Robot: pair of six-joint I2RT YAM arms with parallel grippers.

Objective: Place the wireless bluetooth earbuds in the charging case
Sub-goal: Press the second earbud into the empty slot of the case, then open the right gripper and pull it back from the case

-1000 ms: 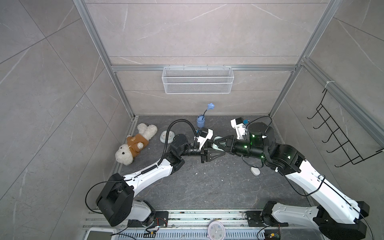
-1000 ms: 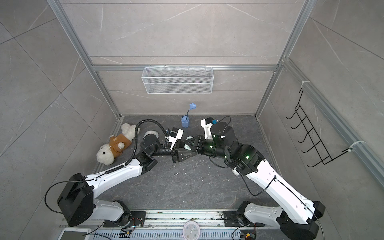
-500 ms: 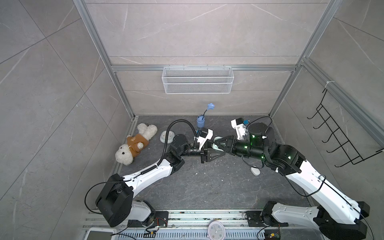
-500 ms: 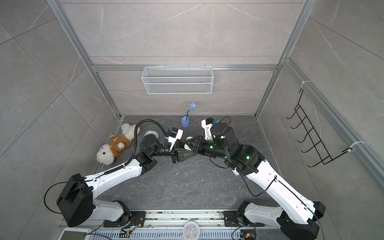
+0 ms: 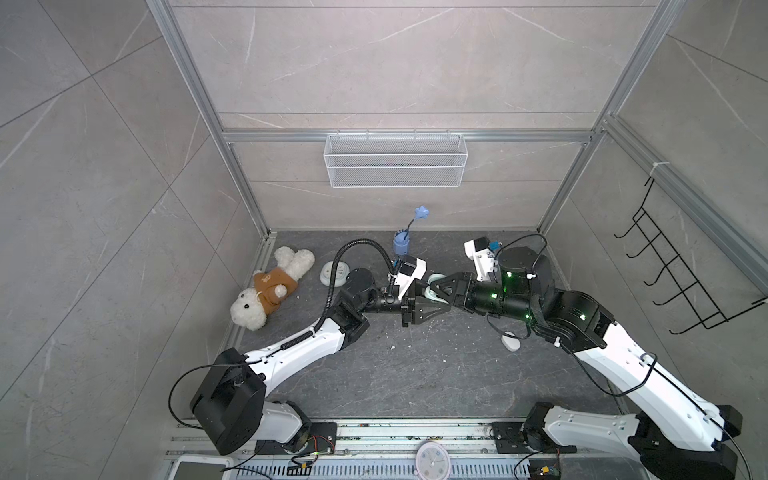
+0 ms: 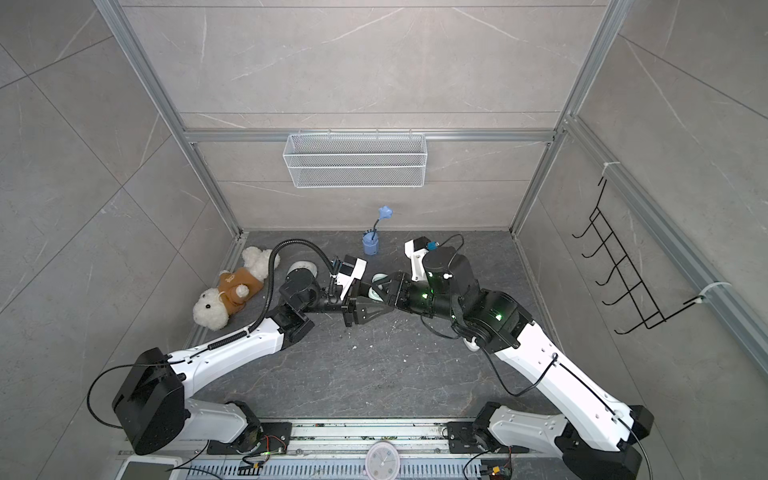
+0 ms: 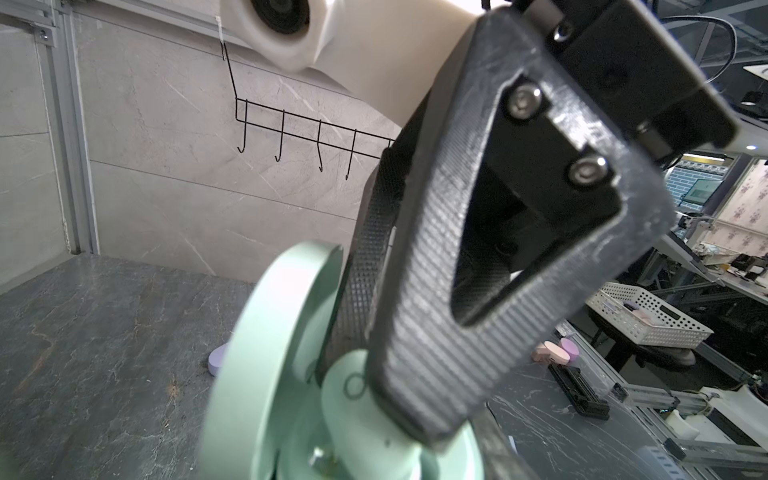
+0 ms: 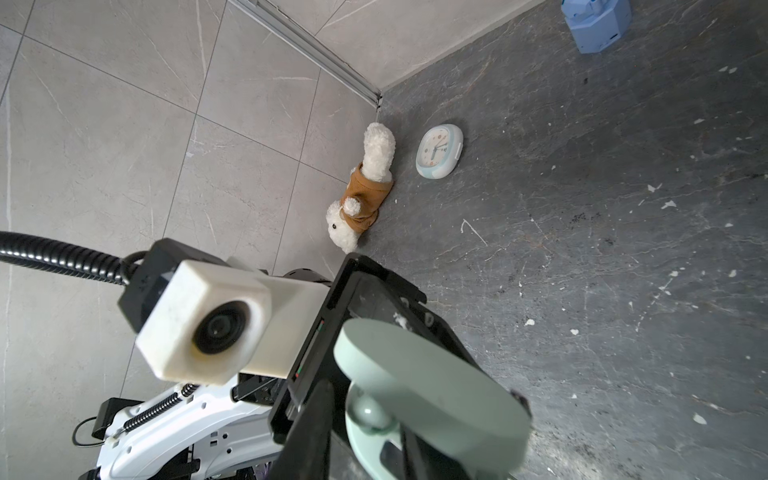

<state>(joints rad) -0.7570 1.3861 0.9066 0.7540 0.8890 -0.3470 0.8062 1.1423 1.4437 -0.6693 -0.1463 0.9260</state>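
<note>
In a top view, open charging case (image 5: 430,294) clamped in left gripper (image 5: 432,303), at 9 o'clock from right gripper (image 5: 434,287); left wrist view: right fingers (image 7: 415,291) planted in it; right wrist view: mint earbud (image 8: 370,411) between them, hold unclear.

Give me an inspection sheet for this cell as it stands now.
Surface: dark stone-look floor, littered with white specks.
Job's things: mint charging case, lid open, held off the floor; mint rounded piece at its base, probably an earbud.
Clutter: plush dog, small clock, blue flower pot, white case, lavender case half hidden.
Grippers: left gripper shut on the mint charging case; right gripper at the case, fingers slightly apart.
Cables: corrugated hose arches over left arm; thin black cable loops beside its base.
Surroundings: wire basket on back wall, hook rack on side wall.
</note>
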